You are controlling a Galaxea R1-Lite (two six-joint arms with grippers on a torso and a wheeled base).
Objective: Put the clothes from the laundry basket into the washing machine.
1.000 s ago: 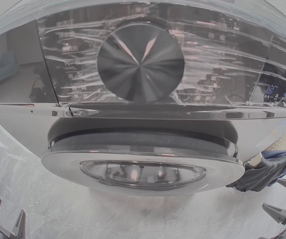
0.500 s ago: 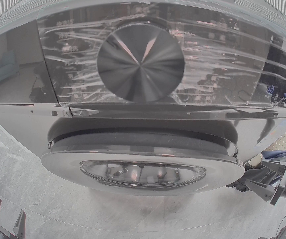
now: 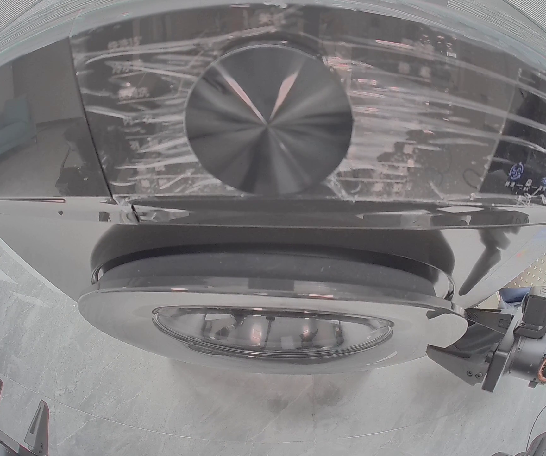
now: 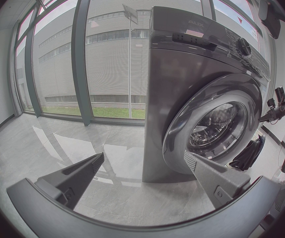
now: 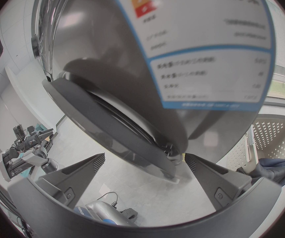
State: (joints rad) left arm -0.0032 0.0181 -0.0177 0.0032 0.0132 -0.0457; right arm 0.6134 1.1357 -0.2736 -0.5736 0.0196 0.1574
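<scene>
The washing machine [image 3: 273, 121] stands right in front of me, its round glass door [image 3: 273, 330] standing slightly ajar. My right gripper [image 3: 448, 332] is open at the door's right edge, and the door rim [image 5: 116, 123] runs between its fingers. Dark blue and grey clothes [image 5: 278, 169] hang over the pale laundry basket [image 5: 274, 133] to the right of the machine; in the left wrist view the clothes [image 4: 248, 152] droop beside the door [image 4: 215, 126]. Low at the left, my left gripper [image 3: 19, 392] is open and holds nothing.
Grey marble-like floor [image 3: 254, 406] spreads below the door. Tall windows [image 4: 83, 60] stand beyond the machine's left side. A cable and a part of my own body show under the right arm.
My right gripper has swung up and left from the lower right corner to the door's right edge, now covering most of the clothes. The left gripper has stayed put.
</scene>
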